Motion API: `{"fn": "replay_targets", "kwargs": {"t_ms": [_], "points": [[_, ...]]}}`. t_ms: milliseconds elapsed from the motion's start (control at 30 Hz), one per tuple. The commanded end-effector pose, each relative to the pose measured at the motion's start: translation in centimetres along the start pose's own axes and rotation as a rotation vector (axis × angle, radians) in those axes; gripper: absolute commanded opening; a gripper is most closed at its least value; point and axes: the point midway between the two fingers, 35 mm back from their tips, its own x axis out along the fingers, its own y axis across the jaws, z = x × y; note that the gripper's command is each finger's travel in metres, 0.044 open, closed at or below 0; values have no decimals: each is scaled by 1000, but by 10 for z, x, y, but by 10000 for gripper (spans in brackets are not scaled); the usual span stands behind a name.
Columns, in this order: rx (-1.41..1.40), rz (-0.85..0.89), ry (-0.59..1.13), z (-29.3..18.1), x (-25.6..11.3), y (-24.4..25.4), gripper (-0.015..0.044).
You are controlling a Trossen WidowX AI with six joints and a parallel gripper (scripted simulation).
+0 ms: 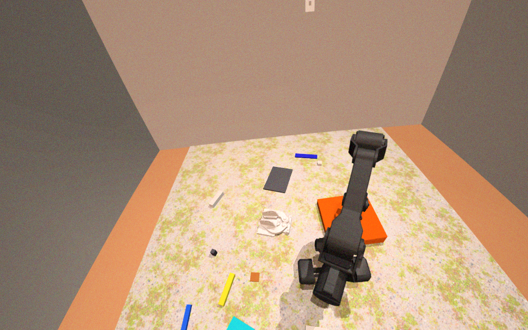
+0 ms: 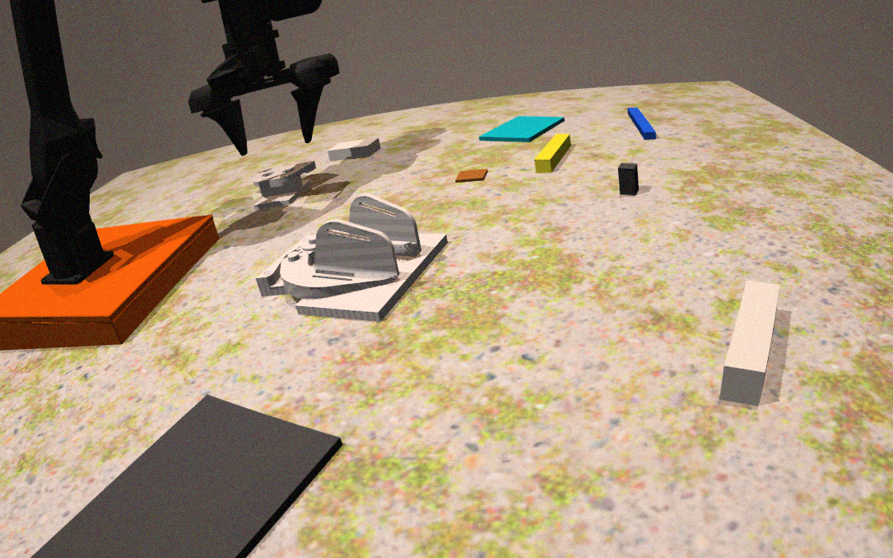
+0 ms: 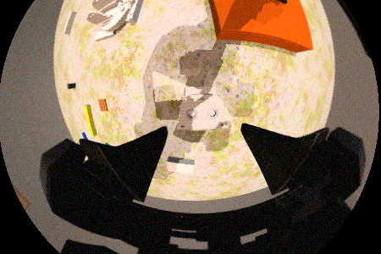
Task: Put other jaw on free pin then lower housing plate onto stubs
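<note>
The pale base plate (image 1: 264, 231) (image 2: 416, 259) carries two jaws side by side, each with an upright fin: one jaw (image 2: 355, 250) (image 3: 106, 2) toward the dark slab, the other jaw (image 2: 386, 220) (image 3: 98, 18) beyond it. Both look seated low; whether the gear teeth mesh is too small to tell. The housing plate (image 2: 281, 182) (image 3: 217, 107), pale with two round holes, sits apart from them, raised on a support, beyond the orange block in the exterior view. My gripper (image 2: 275, 146) (image 3: 205, 129) is open and empty above it. The arm hides the housing plate in the top view.
The orange block (image 1: 327, 209) (image 2: 47, 298) (image 3: 262, 27) bears the arm. A white block (image 2: 352, 149) (image 3: 184, 168) lies beyond the housing plate. A dark slab (image 1: 278, 179) (image 2: 193, 478), white bar (image 1: 216, 199) (image 2: 751, 332), black block (image 2: 628, 179), orange tile (image 2: 471, 175) and yellow bar (image 2: 552, 153) lie around.
</note>
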Motion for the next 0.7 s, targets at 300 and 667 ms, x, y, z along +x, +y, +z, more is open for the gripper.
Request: {"fn": "replay_targets", "kwargs": {"t_ms": [300, 667], "points": [[1, 4, -1, 1, 19, 0, 440], [1, 4, -1, 1, 27, 0, 440]]}}
